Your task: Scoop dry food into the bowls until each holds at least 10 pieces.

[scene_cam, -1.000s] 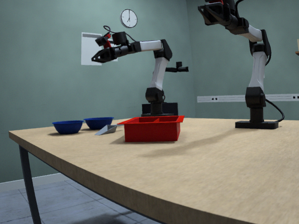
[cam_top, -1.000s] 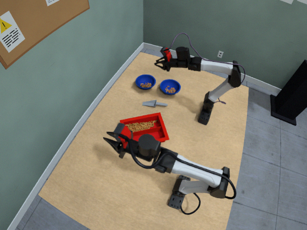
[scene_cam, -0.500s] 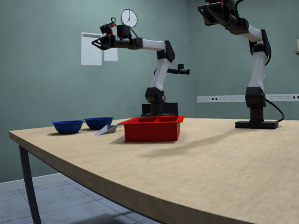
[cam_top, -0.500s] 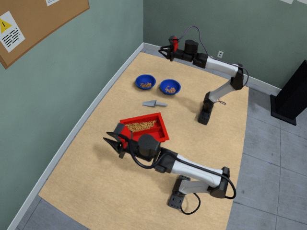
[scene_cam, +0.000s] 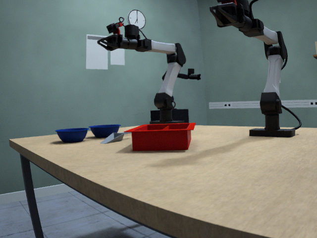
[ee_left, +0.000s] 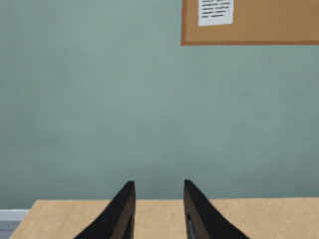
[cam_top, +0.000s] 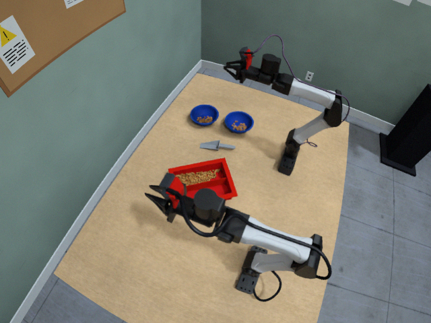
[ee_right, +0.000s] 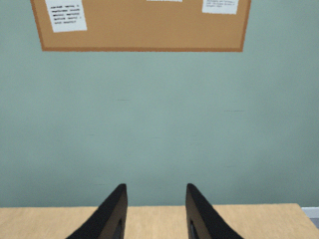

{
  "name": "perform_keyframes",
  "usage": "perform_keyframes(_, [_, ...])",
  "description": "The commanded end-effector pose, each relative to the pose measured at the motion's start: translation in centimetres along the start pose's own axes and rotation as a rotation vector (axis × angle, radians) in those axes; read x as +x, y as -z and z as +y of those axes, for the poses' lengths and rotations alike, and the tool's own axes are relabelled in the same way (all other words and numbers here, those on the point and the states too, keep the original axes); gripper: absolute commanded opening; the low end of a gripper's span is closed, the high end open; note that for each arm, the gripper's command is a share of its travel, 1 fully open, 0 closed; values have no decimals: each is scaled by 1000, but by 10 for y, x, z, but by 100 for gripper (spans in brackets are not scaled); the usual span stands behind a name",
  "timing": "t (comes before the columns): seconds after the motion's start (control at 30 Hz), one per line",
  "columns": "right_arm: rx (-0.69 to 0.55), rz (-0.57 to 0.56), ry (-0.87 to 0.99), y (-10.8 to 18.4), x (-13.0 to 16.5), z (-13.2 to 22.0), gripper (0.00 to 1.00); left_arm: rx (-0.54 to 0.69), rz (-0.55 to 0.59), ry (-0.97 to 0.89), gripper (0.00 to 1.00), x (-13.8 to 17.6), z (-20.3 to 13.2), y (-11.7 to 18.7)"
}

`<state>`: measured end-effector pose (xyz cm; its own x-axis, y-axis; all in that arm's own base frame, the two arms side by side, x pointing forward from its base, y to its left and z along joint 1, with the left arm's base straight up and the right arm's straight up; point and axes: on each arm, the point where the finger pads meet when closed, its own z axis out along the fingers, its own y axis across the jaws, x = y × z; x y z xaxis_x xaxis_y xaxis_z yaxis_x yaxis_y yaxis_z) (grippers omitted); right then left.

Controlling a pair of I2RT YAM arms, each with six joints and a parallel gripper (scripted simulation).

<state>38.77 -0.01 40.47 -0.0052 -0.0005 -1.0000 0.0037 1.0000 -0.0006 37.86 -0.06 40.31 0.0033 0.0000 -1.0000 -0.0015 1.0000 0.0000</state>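
Two blue bowls stand upright on the table, one nearer the wall (cam_top: 203, 110) (scene_cam: 72, 135), the other (cam_top: 238, 116) (scene_cam: 104, 131) beside it. Each holds several tan pieces. The grey scoop (cam_top: 212, 145) (scene_cam: 114, 137) lies on the table between bowls and box, with no food visible in it. The red box (cam_top: 230, 177) (scene_cam: 160, 140) is flat on the table, with dry food (cam_top: 199, 177) in one compartment. My left gripper (cam_top: 148, 190) (ee_left: 159, 189) is partly open, empty, raised beside the box. My right gripper (cam_top: 225, 66) (scene_cam: 98, 41) (ee_right: 157, 192) is partly open, empty, high beyond the bowls.
The left arm partly covers the box in the top view. The wooden table (cam_top: 139, 257) (scene_cam: 230, 174) stands clear of the wall (cam_top: 146, 69) along one long side. In both wrist views only the wall, pinboard and table edge lie beyond the fingers.
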Motion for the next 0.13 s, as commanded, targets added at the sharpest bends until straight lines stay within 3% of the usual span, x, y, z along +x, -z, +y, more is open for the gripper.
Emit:
perform_keyframes(0.0, [8, -75, 5, 8, -29, -3, 32, 6, -5, -6, 27, -3, -3, 0])
perform_keyframes(0.1, [8, -75, 5, 8, -29, -3, 32, 6, -5, -6, 27, -3, -3, 0])
